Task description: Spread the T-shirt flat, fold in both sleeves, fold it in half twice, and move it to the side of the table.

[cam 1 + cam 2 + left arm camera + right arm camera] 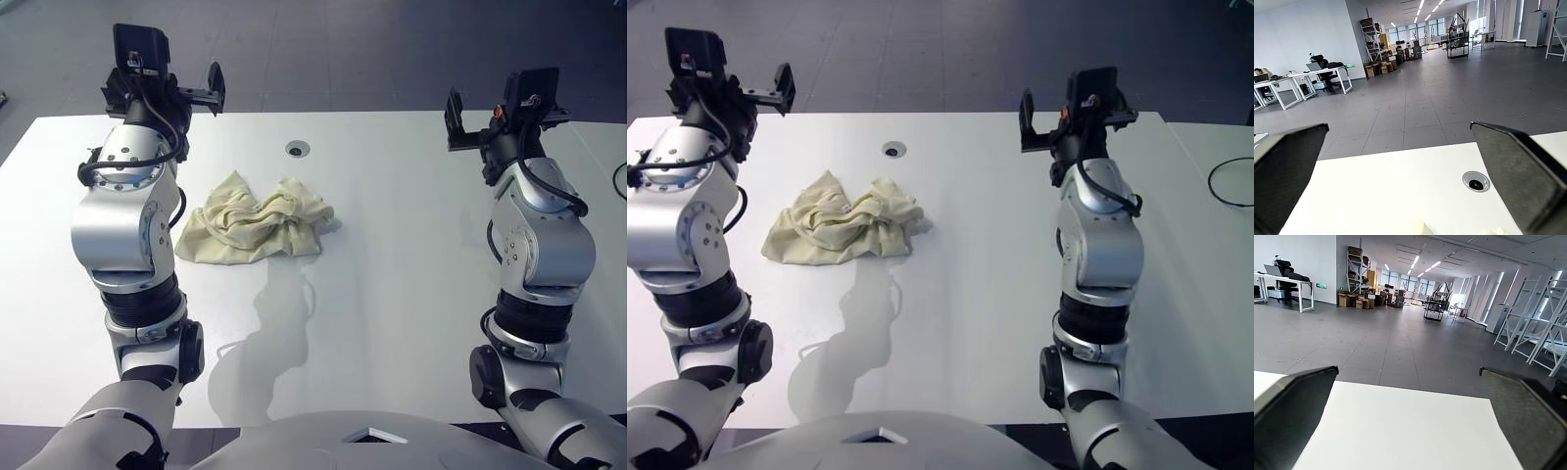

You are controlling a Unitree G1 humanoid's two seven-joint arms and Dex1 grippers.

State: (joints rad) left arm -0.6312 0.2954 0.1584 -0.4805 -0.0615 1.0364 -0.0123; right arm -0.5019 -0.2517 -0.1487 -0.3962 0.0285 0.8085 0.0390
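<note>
The T-shirt (pixel 257 230), pale cream, lies crumpled in a heap on the white table (pixel 392 294), left of centre. My left gripper (pixel 165 93) is raised over the table's far left, behind and left of the heap, open with its fingers (pixel 1518 176) wide apart and nothing between them. Two tips of the cloth (pixel 1420 229) peek in at the left wrist view's edge. My right gripper (pixel 500 122) is held up over the far right of the table, well away from the shirt. It is also open, and its dark fingers (pixel 1288 411) hold nothing.
A round cable hole (pixel 297 148) sits in the table just beyond the shirt. A second table with a black cable loop (pixel 1229 181) adjoins on the right. The table's far edge drops to open grey floor.
</note>
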